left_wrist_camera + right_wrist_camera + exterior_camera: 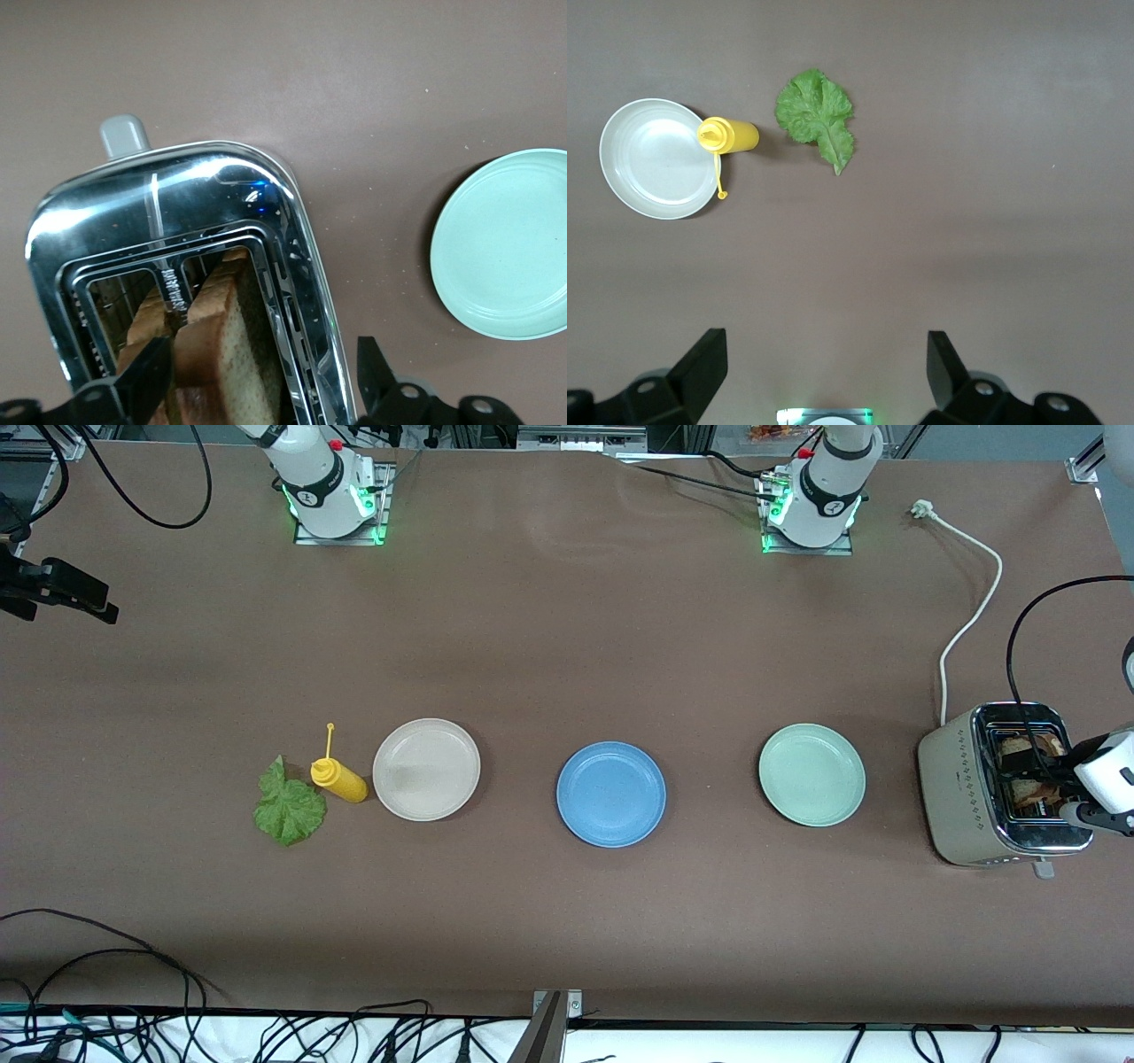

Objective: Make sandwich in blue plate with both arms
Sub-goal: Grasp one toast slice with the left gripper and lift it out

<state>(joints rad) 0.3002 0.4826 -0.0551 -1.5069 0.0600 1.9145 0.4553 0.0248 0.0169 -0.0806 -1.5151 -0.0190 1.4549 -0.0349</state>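
Nothing assembled yet: round medium-blue plate (pixel 611 794) lies bare on brown surface (pixel 567 921). Left claw (pixel 264 381), jaws wide, straddles brown bread slice (pixel 232 341) standing in shiny toaster (pixel 970 797), gripping nothing. Right claw (pixel 826 372), spread and empty, waits high above table, well away from ruffled green lettuce leaf (pixel 817 115).

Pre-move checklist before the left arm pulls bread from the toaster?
1. Left gripper over the toaster, fingers straddling a slice: ok.
2. Bread standing up out of the slot: ok.
3. Grip closed on bread: not ok, jaws open.
4. Blue plate bare, ready for the slice: ok.
5. Lettuce leaf beside the yellow bottle: ok.
6. Right gripper open, waiting above the table: ok.
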